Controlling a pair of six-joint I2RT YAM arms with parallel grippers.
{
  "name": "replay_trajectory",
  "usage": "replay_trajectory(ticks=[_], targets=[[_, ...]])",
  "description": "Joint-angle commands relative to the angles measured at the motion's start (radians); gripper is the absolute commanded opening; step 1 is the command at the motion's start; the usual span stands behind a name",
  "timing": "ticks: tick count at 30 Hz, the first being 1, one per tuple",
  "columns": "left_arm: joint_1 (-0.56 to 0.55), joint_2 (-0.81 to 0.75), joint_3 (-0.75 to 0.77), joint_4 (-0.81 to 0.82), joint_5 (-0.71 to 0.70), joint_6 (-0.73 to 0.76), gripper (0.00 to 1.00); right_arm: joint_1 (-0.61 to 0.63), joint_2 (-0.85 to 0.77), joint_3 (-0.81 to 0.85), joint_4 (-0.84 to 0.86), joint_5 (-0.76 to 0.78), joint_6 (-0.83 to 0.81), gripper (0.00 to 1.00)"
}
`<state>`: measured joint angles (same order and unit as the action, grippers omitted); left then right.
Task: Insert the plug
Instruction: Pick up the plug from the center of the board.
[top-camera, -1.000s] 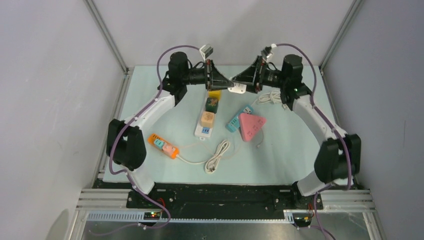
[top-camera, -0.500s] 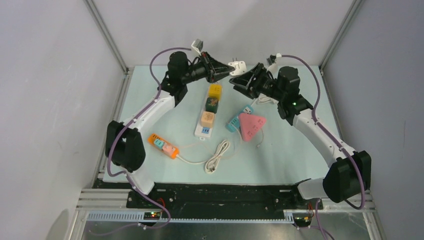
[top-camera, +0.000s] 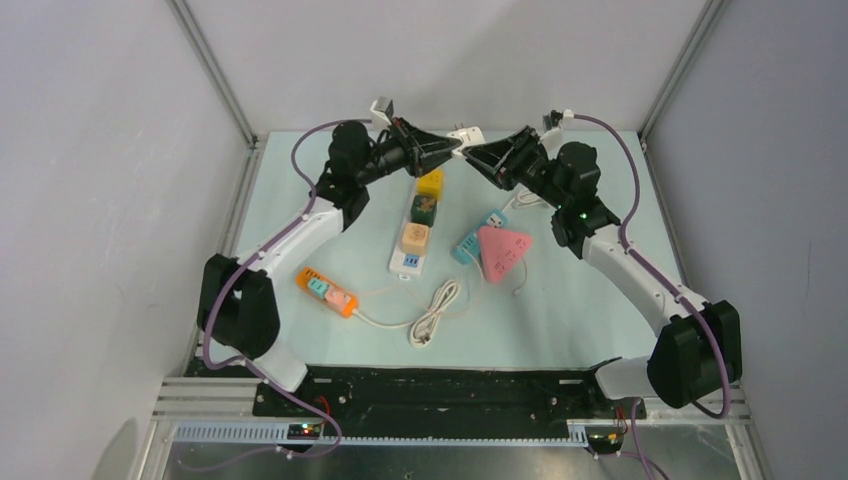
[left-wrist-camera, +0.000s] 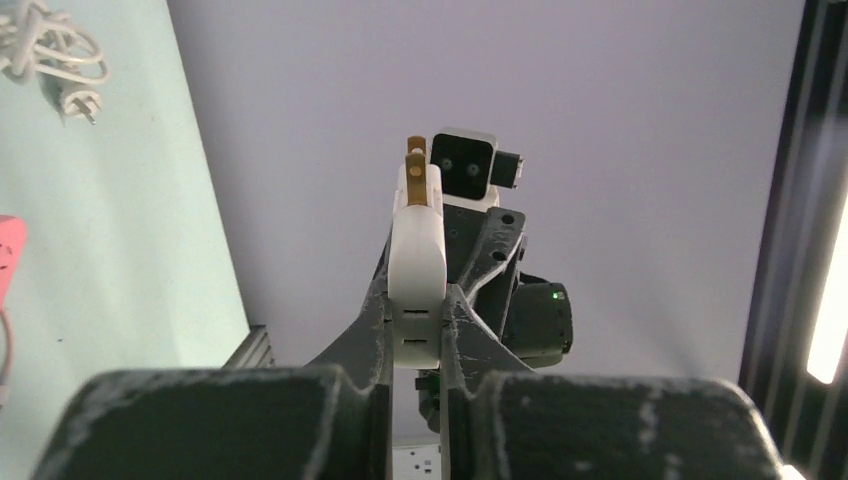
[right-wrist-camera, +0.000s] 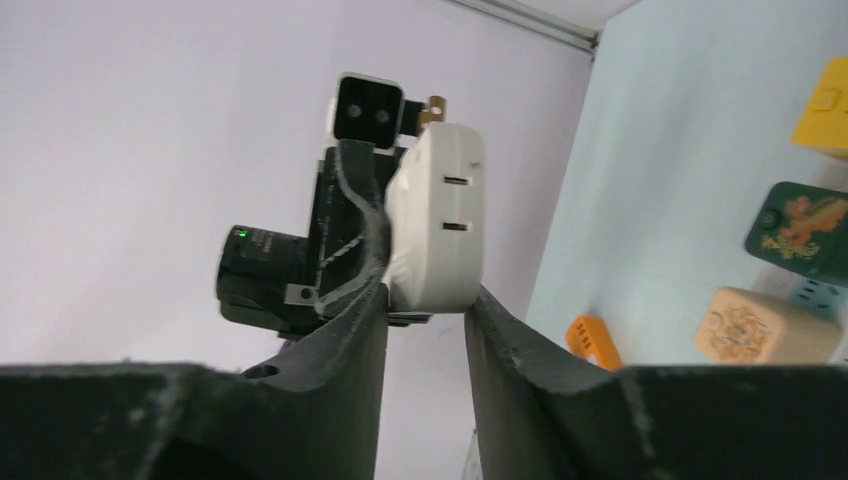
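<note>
The white plug (top-camera: 466, 134) with brass prongs hangs in the air at the back of the table, between both grippers. My left gripper (top-camera: 456, 147) is shut on it; in the left wrist view the plug (left-wrist-camera: 417, 245) sits pinched between the fingertips of the left gripper (left-wrist-camera: 417, 305), prongs pointing away. My right gripper (top-camera: 470, 151) meets it from the right. In the right wrist view the fingertips of the right gripper (right-wrist-camera: 428, 298) are closing around the lower end of the plug (right-wrist-camera: 438, 210). The white power strip (top-camera: 405, 261) lies below.
On the white strip stand a yellow adapter (top-camera: 430, 183), a green one (top-camera: 424, 209) and a tan one (top-camera: 415, 238). A blue strip (top-camera: 467, 244) lies under a pink triangular piece (top-camera: 502, 250). An orange strip (top-camera: 326, 291) and a coiled cable (top-camera: 436, 312) lie nearer.
Both arms stayed at the back of the table, the left carrying the plug. The right gripper went from wide open to closing on the plug.
</note>
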<state>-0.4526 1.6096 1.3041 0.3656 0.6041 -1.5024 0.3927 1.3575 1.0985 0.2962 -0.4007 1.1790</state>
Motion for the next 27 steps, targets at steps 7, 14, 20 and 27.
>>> replay_trajectory(ticks=[7,14,20,27], targets=[[-0.021,-0.056,-0.04,0.083,-0.025,-0.066,0.0,0.009,0.012,-0.001,0.105,0.064,0.066,0.45],[-0.026,-0.063,-0.046,0.083,-0.012,-0.059,0.15,0.007,0.026,0.0,0.145,0.057,0.081,0.24],[-0.025,-0.088,-0.045,0.083,0.02,0.02,0.77,-0.014,-0.009,0.0,0.083,0.026,0.054,0.0],[0.048,-0.101,-0.089,0.07,0.096,0.26,1.0,-0.177,-0.029,0.022,-0.139,-0.356,0.023,0.0]])
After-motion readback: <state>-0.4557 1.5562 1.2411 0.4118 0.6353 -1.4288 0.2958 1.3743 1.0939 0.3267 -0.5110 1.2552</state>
